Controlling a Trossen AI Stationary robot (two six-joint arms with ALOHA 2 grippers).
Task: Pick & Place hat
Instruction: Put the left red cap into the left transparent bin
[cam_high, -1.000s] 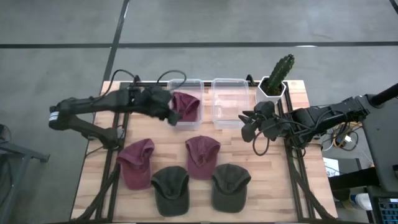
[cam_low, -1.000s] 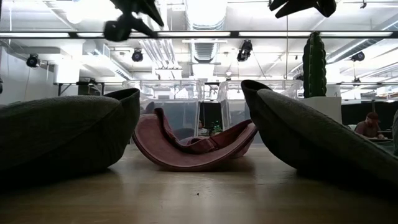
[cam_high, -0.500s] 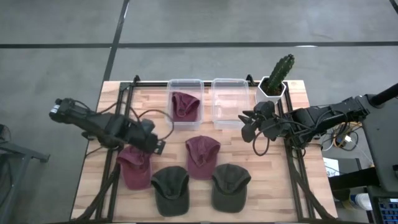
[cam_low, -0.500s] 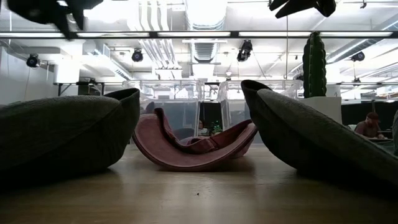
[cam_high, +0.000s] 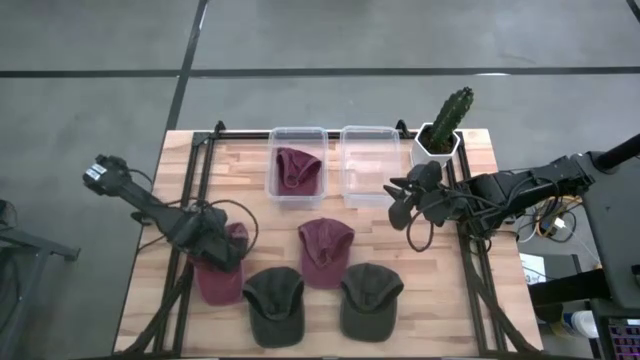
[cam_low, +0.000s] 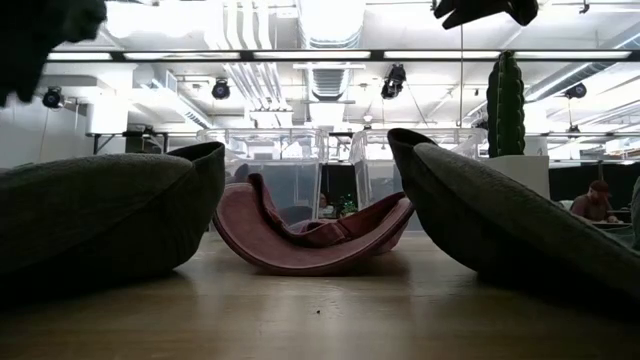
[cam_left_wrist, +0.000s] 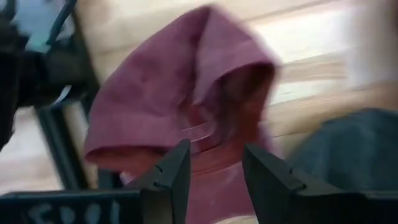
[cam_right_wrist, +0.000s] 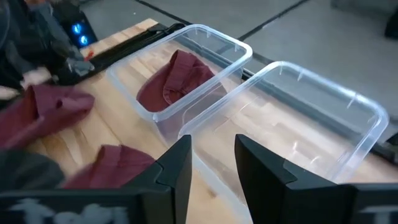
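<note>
Several caps lie on the table. A maroon cap (cam_high: 220, 275) sits near the left, with my left gripper (cam_high: 215, 245) right above it. In the left wrist view the open left gripper (cam_left_wrist: 214, 171) looks down on that maroon cap (cam_left_wrist: 174, 93) without touching it. A second maroon cap (cam_high: 325, 250) lies mid-table. Two dark green caps (cam_high: 273, 305) (cam_high: 370, 298) rest by the near edge. A third maroon cap (cam_high: 296, 170) lies in the left clear bin (cam_high: 276, 190). My right gripper (cam_high: 400, 203) waits, open, beside the empty right bin (cam_high: 370, 165).
A potted cactus (cam_high: 445, 125) stands at the far right corner, next to the empty bin. Black frame rails (cam_high: 190, 200) run along both sides of the table. In the low view the green caps (cam_low: 100, 220) (cam_low: 510, 225) flank the middle maroon cap (cam_low: 310, 235).
My left gripper has swung away from the left bin, toward the table's near-left, and come down over the left maroon cap. The maroon cap in the bin stayed where it lay. The right arm kept still.
</note>
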